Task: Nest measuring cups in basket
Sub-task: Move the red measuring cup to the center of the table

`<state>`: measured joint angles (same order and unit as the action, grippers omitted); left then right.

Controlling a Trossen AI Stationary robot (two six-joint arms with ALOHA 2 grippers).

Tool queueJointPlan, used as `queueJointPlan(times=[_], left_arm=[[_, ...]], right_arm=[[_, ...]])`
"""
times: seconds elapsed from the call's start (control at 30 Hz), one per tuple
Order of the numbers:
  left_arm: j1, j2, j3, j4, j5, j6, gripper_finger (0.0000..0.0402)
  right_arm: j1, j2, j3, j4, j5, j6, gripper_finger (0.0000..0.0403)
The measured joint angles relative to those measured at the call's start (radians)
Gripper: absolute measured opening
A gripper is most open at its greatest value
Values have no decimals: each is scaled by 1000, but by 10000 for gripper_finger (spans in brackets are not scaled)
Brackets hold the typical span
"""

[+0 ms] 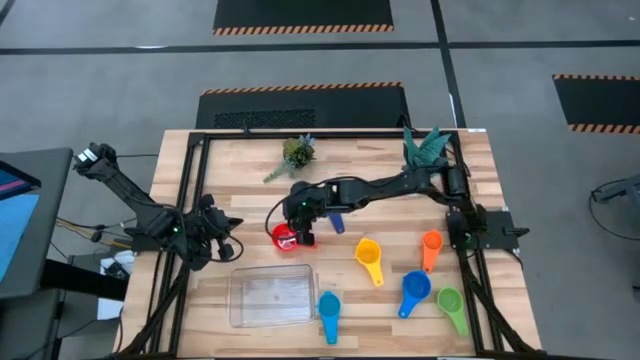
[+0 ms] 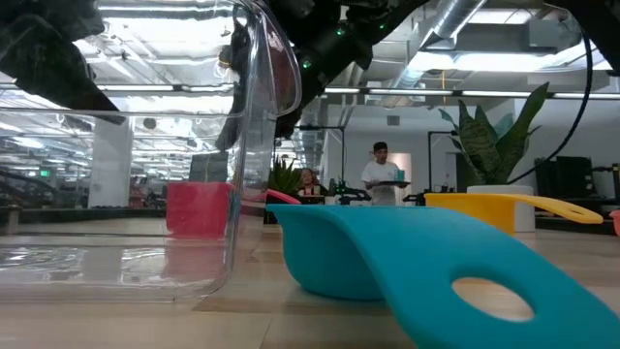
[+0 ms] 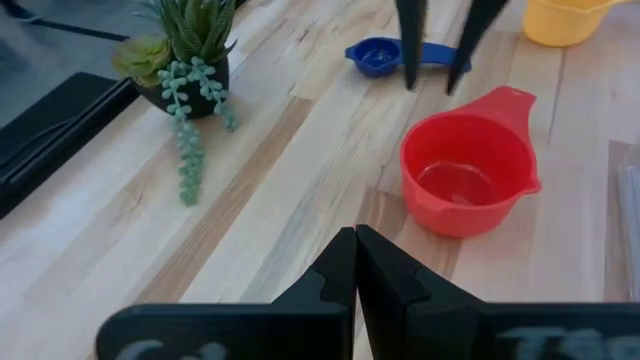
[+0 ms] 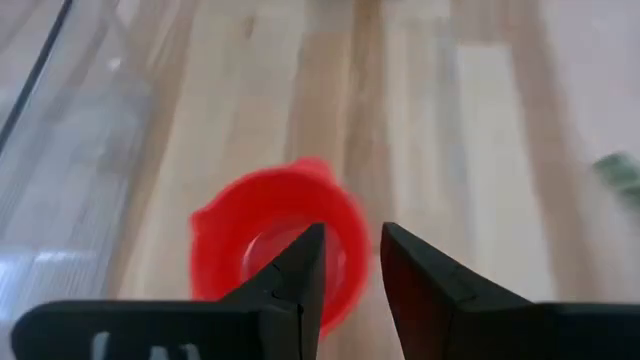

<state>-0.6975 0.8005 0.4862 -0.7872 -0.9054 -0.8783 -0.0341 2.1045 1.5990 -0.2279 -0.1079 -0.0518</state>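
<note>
High view: right claw (image 1: pixel 300 236) hangs over the red measuring cup (image 1: pixel 285 236), fingers parted and empty, positioned for grasping near the clear basket (image 1: pixel 270 298); left claw (image 1: pixel 222 235) waits closed at the counter (image 1: pixel 240 170) edge.

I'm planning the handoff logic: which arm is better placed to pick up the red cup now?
The right. Its pincer hangs open directly over the red cup, fingers straddling the rim. The left pincer is shut and waits at the table's left edge, farther from the cup.
</note>
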Motion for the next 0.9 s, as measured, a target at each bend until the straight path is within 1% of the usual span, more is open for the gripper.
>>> queueJointPlan(times=[0.17,0.43,0.57,0.7,0.9], left_arm=[[0,0,0,-1,0,-9,0],[0,0,0,-1,3,-24,0],[0,0,0,-1,4,-53,0],[0,0,0,-1,6,-61,0],[0,0,0,0,9,-69,0]], right_arm=[[10,32,0,14,0,3,123],[15,31,-1,35,1,2,123],[15,47,1,45,1,54,123],[15,64,-5,38,4,60,123],[15,62,-2,51,30,60,123]])
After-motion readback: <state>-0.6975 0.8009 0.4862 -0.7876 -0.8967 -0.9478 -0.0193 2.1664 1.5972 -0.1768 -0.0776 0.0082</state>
